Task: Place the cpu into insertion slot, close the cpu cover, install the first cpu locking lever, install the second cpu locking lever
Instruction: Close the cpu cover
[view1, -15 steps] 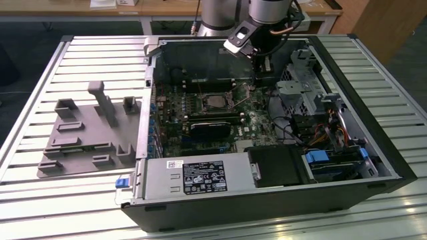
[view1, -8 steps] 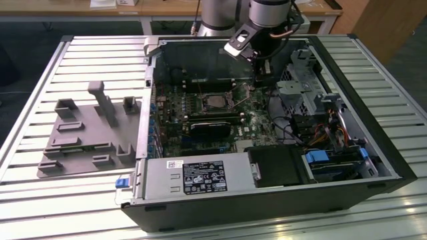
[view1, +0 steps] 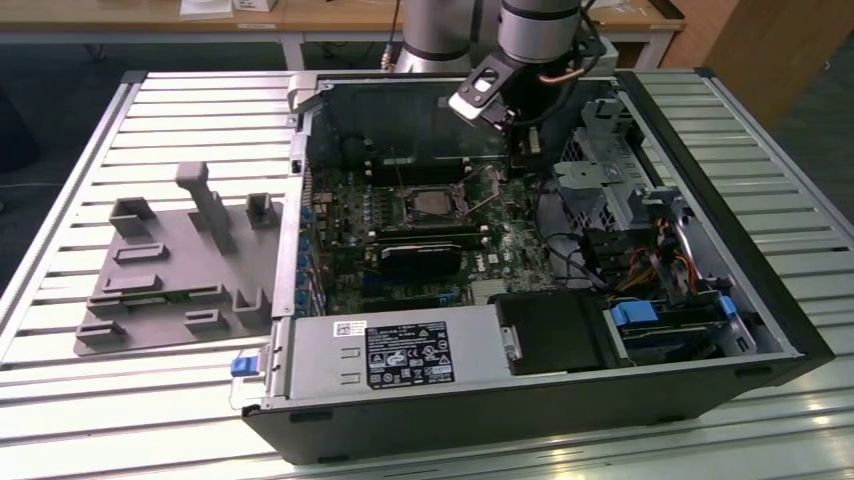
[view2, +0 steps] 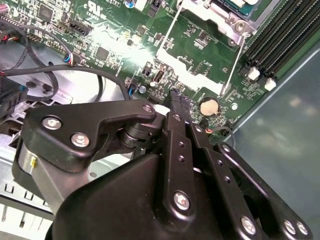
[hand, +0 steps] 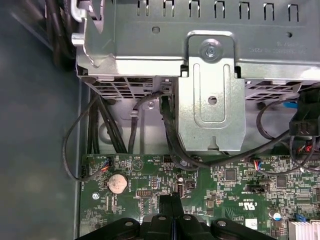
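Note:
The cpu (view1: 430, 205) lies as a grey square in the insertion slot (view1: 407, 190) on the green motherboard (view1: 514, 245). A silvery frame, the cpu cover (view2: 222, 17), lies at the socket's edge; I cannot tell whether it sits fully flat. Two thin wire locking levers (view2: 169, 32) (view2: 233, 62) run free from the socket toward my gripper (view2: 177, 100). The gripper (view1: 526, 155) hangs just above the board, on the exterior view's right of the socket, its black fingertips (hand: 172, 200) pressed together, shut on nothing. A coin battery (view2: 209, 106) lies beside the tips.
The open computer case (view1: 787, 330) rests on a slatted table (view1: 120, 420). A metal drive cage (hand: 210, 85) with black cables (hand: 167, 130) stands close beyond the gripper. Black memory slots (view2: 280, 35), a power supply (view1: 387, 355) and a grey fixture plate (view1: 174, 280) are nearby.

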